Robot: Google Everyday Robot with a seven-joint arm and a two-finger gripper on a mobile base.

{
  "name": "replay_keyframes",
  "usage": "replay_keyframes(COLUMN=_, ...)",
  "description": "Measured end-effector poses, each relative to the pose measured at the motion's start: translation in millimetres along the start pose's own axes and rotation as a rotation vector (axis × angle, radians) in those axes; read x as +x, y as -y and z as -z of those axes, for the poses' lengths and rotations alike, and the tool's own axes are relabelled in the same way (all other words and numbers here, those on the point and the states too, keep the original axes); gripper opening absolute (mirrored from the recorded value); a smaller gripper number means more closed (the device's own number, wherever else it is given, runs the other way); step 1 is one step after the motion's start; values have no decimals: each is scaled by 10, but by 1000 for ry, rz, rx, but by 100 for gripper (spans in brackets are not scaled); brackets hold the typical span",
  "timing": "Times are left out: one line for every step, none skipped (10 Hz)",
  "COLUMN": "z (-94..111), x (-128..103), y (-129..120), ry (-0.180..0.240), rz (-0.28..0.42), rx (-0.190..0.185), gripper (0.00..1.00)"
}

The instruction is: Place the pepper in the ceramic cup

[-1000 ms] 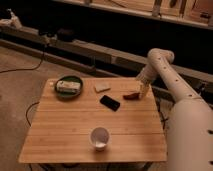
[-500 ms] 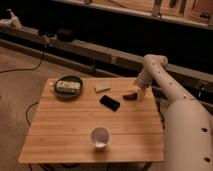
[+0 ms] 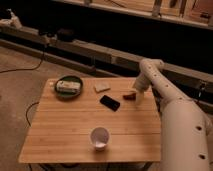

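Observation:
The small red pepper (image 3: 129,96) lies on the wooden table (image 3: 70,125) near its far right edge, just right of the black phone (image 3: 109,103). The white ceramic cup (image 3: 99,138) stands upright near the front edge, at about the middle of the table. My gripper (image 3: 138,94) hangs from the white arm at the table's far right. It is low over the table, right beside the pepper's right end. I cannot tell whether it touches the pepper.
A dark green round dish (image 3: 68,86) with something pale in it sits at the far left. A flat beige piece (image 3: 102,87) lies at the far middle. The arm's thick white body (image 3: 182,130) fills the right side. A dark rail runs behind the table.
The arm's upper part has swung left and the gripper has come down closer to the pepper. The pepper, phone, cup and dish have not moved.

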State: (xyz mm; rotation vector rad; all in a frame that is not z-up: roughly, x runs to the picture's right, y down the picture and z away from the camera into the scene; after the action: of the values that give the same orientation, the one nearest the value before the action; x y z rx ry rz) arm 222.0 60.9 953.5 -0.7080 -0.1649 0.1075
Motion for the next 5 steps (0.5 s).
replay_keyframes(z=-26, x=-2, y=-18, ry=1, rz=-3, rx=-10, gripper=58)
replay_keyframes(z=-54, x=-13, y=-34, ry=4, rz=-6, rx=-21, gripper=47)
replay_keyframes(z=-69, x=-33, y=-39, ry=8, rz=-6, rx=-27, gripper=35)
replay_keyframes(z=-67, x=-48, y=-40, ry=8, rz=-4, rx=-28, gripper=25)
replay_keyframes(z=-27, x=-75, y=-31, ry=8, rz=2, rx=-23, gripper=15)
